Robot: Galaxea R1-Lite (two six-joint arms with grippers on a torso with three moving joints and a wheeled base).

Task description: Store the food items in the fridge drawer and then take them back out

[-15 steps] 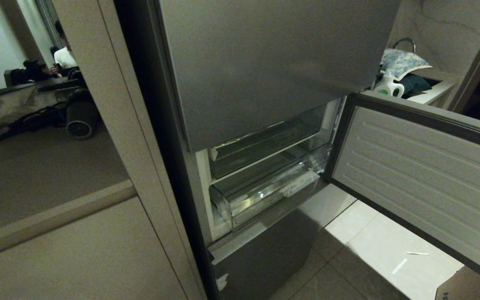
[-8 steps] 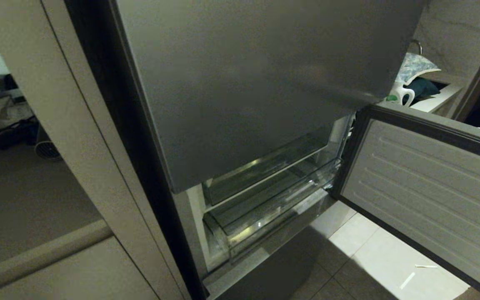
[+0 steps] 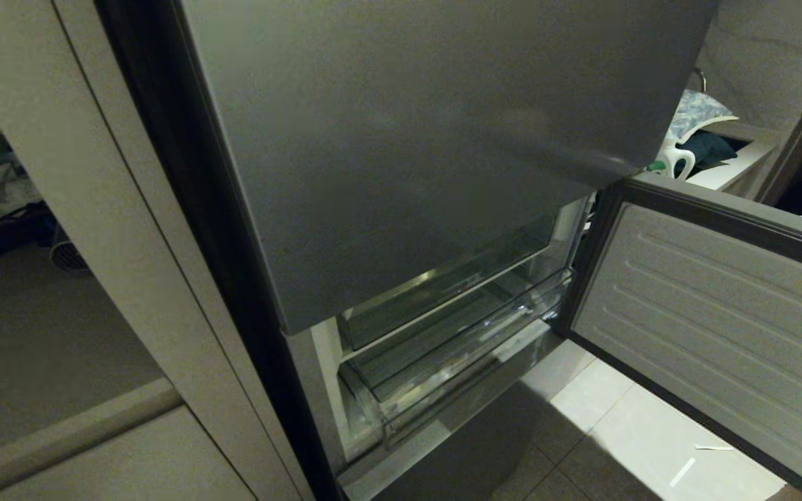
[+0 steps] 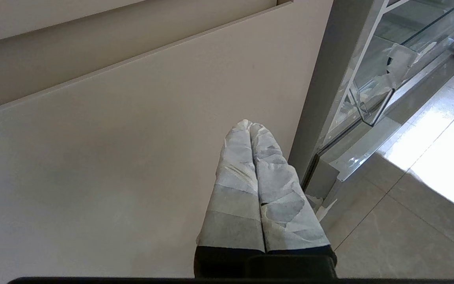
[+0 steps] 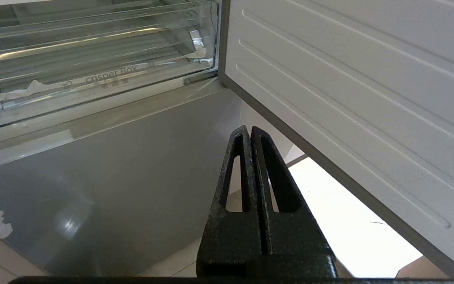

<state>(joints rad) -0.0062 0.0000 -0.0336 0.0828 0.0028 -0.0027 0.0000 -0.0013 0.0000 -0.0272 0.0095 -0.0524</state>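
From the head view I saw a grey fridge door (image 3: 429, 139) shut up high, and the lower door (image 3: 714, 327) swung wide over the pale floor tiles (image 3: 624, 445). The fridge drawer (image 3: 436, 369) sat low inside, clear, and I saw no food in it. A white jug (image 3: 672, 161) stood on the desk behind.

By my left wrist, the left tool (image 4: 250, 128) was pressed together beside a beige cupboard panel (image 4: 112, 157).

By my right wrist, the right tool (image 5: 248, 130) was pressed together too, holding nothing. The drawer lip read "crisper Box".
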